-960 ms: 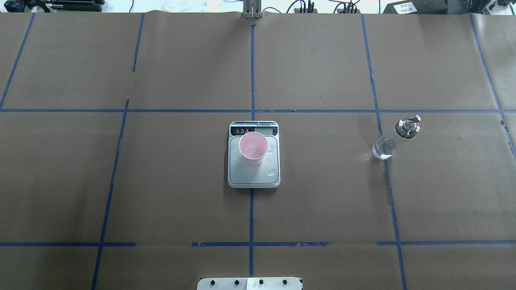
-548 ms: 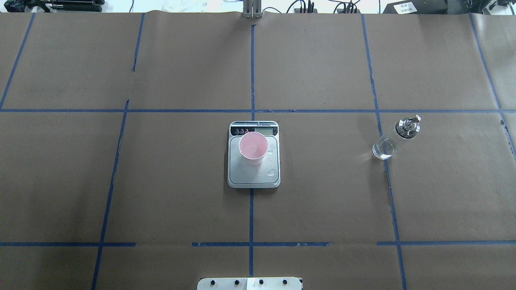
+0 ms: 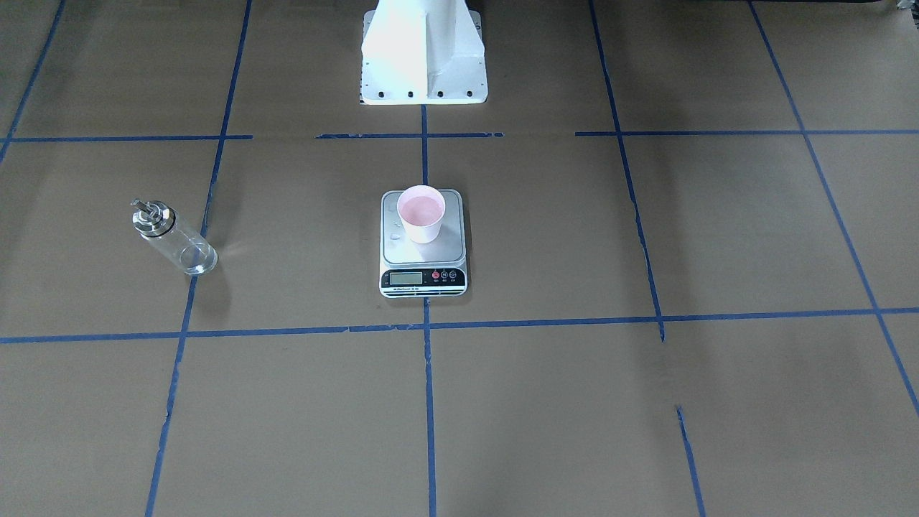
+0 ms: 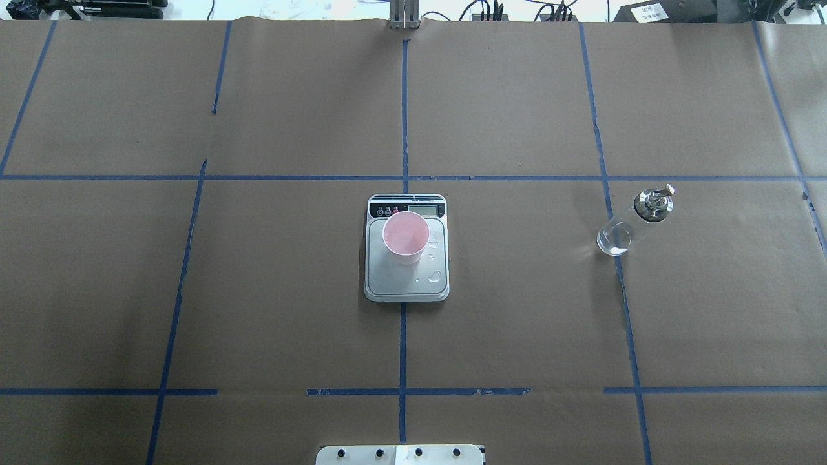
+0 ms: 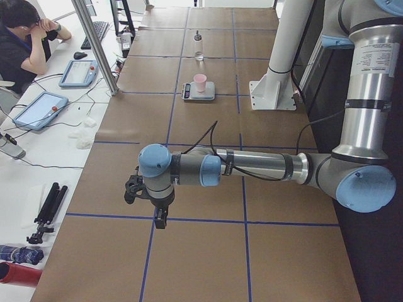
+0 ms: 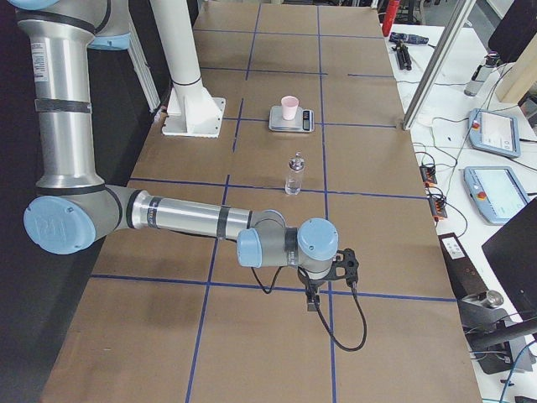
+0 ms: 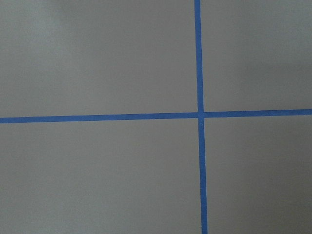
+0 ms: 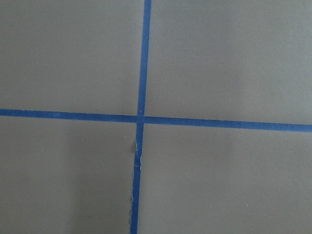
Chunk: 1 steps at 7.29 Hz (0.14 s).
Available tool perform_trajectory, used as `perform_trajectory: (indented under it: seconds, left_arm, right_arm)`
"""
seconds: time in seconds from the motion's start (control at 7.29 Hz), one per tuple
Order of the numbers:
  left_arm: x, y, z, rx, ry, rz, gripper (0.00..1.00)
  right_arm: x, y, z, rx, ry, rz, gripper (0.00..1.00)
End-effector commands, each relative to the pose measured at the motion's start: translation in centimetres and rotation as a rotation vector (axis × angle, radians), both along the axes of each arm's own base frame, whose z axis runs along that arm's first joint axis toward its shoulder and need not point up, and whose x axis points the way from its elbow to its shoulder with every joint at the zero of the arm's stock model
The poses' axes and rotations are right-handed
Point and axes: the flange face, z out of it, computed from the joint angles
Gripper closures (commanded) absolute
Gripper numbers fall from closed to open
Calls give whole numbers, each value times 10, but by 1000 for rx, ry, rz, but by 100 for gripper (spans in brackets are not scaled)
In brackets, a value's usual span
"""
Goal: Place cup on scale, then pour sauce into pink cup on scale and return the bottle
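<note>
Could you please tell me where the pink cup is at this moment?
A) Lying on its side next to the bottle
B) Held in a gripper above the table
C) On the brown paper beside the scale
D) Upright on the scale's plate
D: the cup stands upright on the plate of the scale, while the bottle stands well apart, off to the robot's right.

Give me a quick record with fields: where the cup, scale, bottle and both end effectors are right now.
cup: upright on the scale, near the middle of its plate
scale: table centre, droplets on its plate
bottle: upright on table, robot's right side, apart from scale, ungripped
left end effector: over bare table, far from all three; open or shut unclear
right end effector: likewise
</note>
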Motion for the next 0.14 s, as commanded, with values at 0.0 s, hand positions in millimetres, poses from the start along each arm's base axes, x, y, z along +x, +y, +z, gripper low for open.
perform_trajectory:
  seconds: [0.0]
  left_arm:
    - [0,0,0,0,0,0,0]
  right_arm:
    - [0,1,0,1,0,-1,0]
